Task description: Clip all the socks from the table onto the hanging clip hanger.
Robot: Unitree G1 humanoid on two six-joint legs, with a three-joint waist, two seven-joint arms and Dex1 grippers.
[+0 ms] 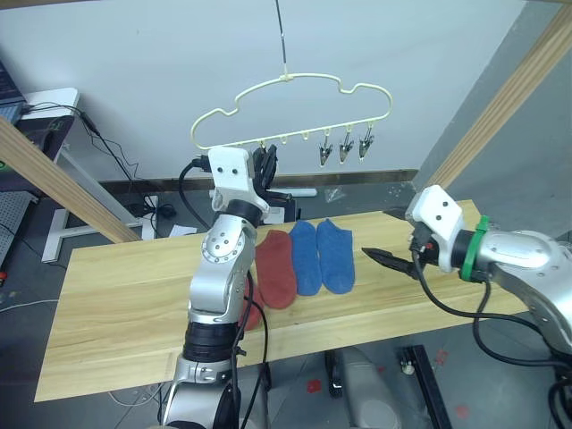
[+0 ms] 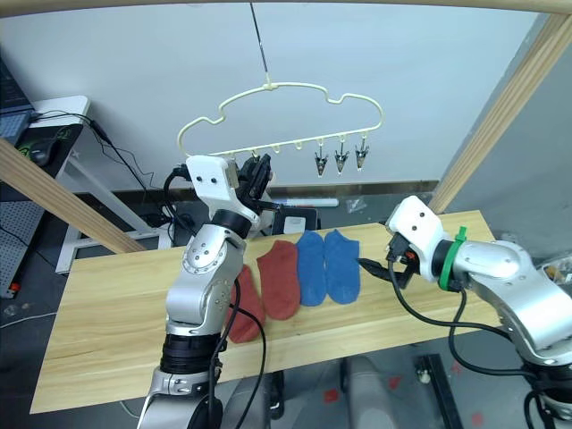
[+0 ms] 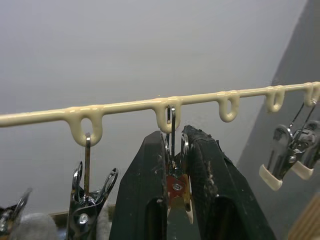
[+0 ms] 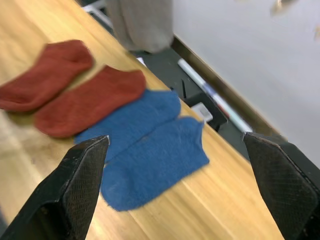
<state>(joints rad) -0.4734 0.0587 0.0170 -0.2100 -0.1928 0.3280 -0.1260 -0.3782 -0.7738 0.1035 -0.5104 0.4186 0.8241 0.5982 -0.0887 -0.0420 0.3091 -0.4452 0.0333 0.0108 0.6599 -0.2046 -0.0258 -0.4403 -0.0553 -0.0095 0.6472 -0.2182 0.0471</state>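
A small silver clip (image 3: 176, 187) on the pale-yellow cloud-shaped wire hanger (image 1: 295, 85), upper centre, is being squeezed by the left gripper (image 3: 175, 165). The right gripper (image 4: 180, 175) is being held spread wide over two blue socks (image 1: 323, 256) on the pale wooden table (image 1: 116, 304), mid-frame, beside two rust-red socks (image 1: 275, 266).

Lighting: even, bright, diffuse; no glare. Shadows: soft, faint, beneath the socks (image 4: 150, 160) on the table (image 1: 116, 313). Focus: head views sharp; right wrist view soft overall, far wall (image 4: 260, 55) blurred. Left wrist view dimmer, greyish.
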